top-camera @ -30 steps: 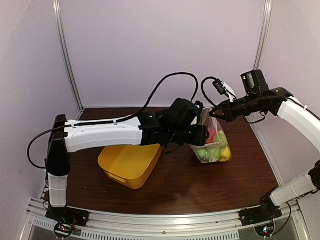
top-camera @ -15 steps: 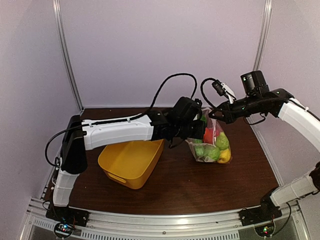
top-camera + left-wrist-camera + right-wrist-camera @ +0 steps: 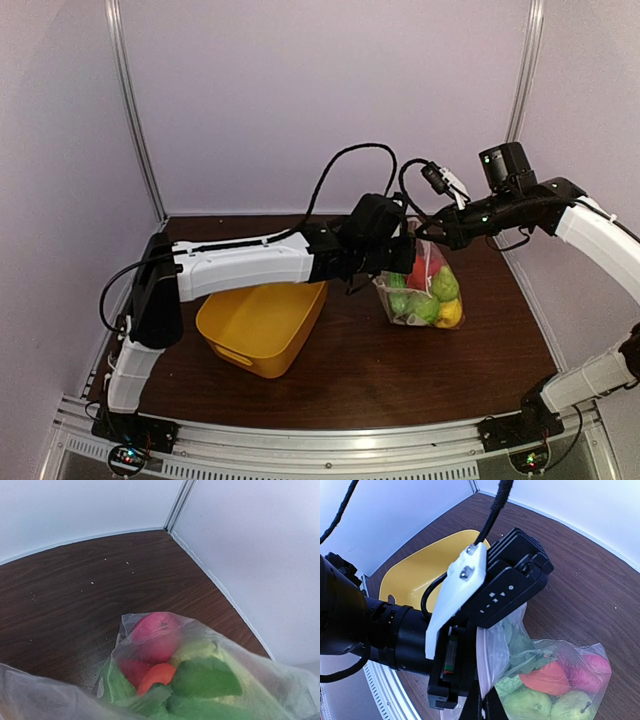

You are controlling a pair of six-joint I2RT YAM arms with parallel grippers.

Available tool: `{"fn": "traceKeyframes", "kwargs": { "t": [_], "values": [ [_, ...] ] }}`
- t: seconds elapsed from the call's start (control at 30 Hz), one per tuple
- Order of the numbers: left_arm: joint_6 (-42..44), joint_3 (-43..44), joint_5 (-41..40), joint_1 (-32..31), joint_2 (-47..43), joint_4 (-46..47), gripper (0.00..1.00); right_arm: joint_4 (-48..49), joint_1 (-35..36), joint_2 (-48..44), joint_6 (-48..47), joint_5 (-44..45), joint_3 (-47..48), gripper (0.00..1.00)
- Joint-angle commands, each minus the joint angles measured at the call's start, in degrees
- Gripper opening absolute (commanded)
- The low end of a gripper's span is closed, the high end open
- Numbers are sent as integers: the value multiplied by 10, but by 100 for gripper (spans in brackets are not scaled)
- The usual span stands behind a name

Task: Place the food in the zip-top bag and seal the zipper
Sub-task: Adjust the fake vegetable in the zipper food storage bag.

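Tabletop (image 3: 400,375): food (image 3: 547,677) inside zip-top bag (image 3: 495,642)

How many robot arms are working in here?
2. The left arm reaches from the left, over the yellow tub, to the bag of toy food. The right arm comes in from the right to the bag's top. None seems hidden.

The only lettering in view is a short row of small white characters (image 3: 501,591) printed on the side of the black box-shaped plastic camera housing (image 3: 517,562) on the left arm's wrist, seen from the right wrist camera. They are too small and too tilted to read with confidence. No other text, brand, number or sign can be read.
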Motion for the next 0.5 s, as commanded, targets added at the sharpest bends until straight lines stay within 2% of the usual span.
{"fn": "traceKeyframes", "kwargs": {
  "t": [0.0,0.17,0.3,0.47],
  "values": [
    [4,0,21,4,30,45,0,4,6,-17,-6,-24,7,0],
    [22,2,59,8,55,100,2,-2,7,-8,-2,-50,22,0],
    [39,-5,107,5,11,104,27,-21,6,-1,-12,-33,43,0],
    [90,-98,90,-23,-137,116,48,-46,5,-1,-41,8,57,0]
  ]
}}
